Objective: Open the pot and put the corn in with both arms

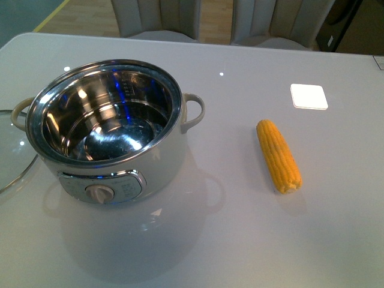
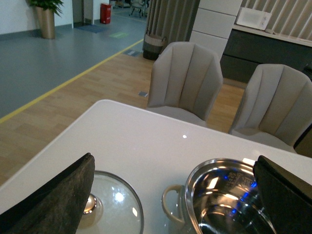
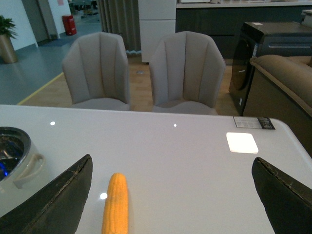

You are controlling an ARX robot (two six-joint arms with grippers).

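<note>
In the front view, the large round cream-white electric pot (image 1: 165, 159) stands open on the left of the glossy white worktop (image 1: 240, 240). Its shiny steel bowl is bare and its dial panel faces you. A steel-rimmed glass lid (image 1: 12, 150) lies flat just beside it at the left edge. The yellow-orange corn cob (image 1: 279, 156) lies well apart to the pot's right. Its long axis runs from far to near and slants slightly rightward. The tapered tip points away from you and the blunt end is nearest. Neither arm shows here.

In the left wrist view, the left gripper (image 2: 174, 158) is spread wide and holds nothing. Its flat black fingers (image 2: 53, 200) frame the lid (image 2: 114, 204) and the pot's rim (image 2: 191, 195) below.

In the right wrist view, the right gripper (image 3: 171, 160) is likewise wide apart and empty, above the worktop. You see the cob (image 3: 116, 204) between its fingers, lying lengthwise away from the camera. The pot's loop handle (image 3: 29, 168) is off to one side.
</note>
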